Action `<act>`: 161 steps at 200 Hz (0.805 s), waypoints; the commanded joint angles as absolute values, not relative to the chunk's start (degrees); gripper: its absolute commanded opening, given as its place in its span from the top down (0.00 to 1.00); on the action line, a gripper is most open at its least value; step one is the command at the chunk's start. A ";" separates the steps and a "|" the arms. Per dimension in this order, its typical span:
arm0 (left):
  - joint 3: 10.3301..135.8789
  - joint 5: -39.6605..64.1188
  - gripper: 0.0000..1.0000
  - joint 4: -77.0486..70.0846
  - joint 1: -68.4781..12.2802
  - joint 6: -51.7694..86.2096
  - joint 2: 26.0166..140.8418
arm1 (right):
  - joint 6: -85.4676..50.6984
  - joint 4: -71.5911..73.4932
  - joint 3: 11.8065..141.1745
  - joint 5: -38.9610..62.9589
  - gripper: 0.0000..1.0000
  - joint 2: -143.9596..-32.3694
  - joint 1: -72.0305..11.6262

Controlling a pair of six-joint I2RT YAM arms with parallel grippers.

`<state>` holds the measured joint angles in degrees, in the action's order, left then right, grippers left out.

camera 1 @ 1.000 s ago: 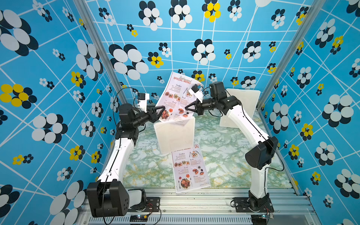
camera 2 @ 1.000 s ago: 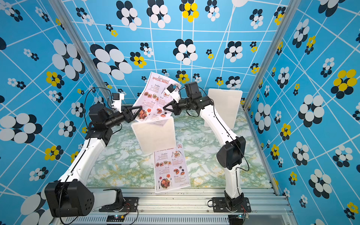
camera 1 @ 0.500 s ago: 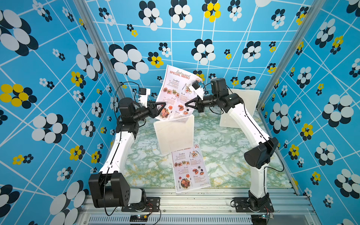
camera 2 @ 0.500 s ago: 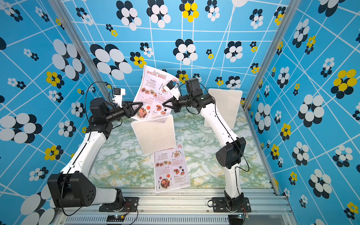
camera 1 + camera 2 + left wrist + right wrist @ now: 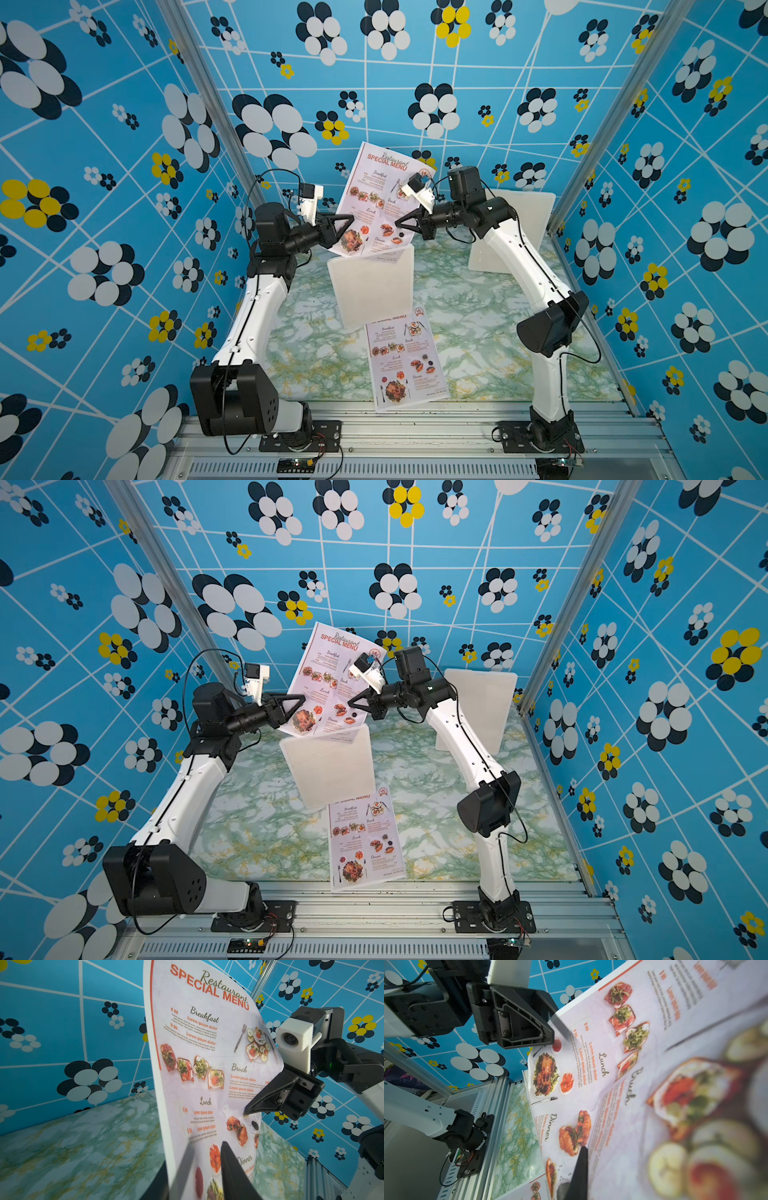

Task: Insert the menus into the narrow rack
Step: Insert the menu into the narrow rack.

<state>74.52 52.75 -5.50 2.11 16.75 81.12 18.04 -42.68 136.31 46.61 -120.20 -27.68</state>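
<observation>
One menu (image 5: 376, 195) hangs nearly upright in the air, its lower right corner already behind the front panel of the narrow white rack (image 5: 374, 291) in mid-table. My right gripper (image 5: 399, 224) is shut on its right edge, which shows plainly in the left wrist view (image 5: 246, 1110). My left gripper (image 5: 347, 222) straddles the lower left edge: one finger (image 5: 228, 1167) lies in front of the sheet and the other behind it, a gap still between them. The second menu (image 5: 405, 361) lies flat on the table in front of the rack.
A second white upright panel (image 5: 519, 224) stands at the back right, behind my right arm. The green marbled tabletop (image 5: 316, 357) is closed in by blue flowered walls on three sides. An aluminium rail (image 5: 415, 428) runs along the front.
Both arms have lifted the menu a little and turned it more upright over the rack. My left gripper's jaws have narrowed around the sheet's edge.
</observation>
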 commanded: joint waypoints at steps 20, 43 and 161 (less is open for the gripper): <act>76.77 53.32 0.77 -3.60 1.67 15.16 80.37 | 18.06 -43.35 140.25 47.05 1.00 -122.81 -26.98; 76.80 52.67 0.90 -2.82 1.58 14.55 79.35 | 17.75 -43.64 142.31 47.11 0.99 -124.17 -26.99; 69.59 49.33 0.99 -3.08 1.23 12.42 74.67 | 17.15 -43.99 144.76 45.79 0.79 -126.10 -25.93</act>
<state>71.64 50.09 -2.63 1.48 13.63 76.36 17.37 -42.98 143.15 46.26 -125.84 -26.46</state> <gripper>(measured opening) 0.056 0.178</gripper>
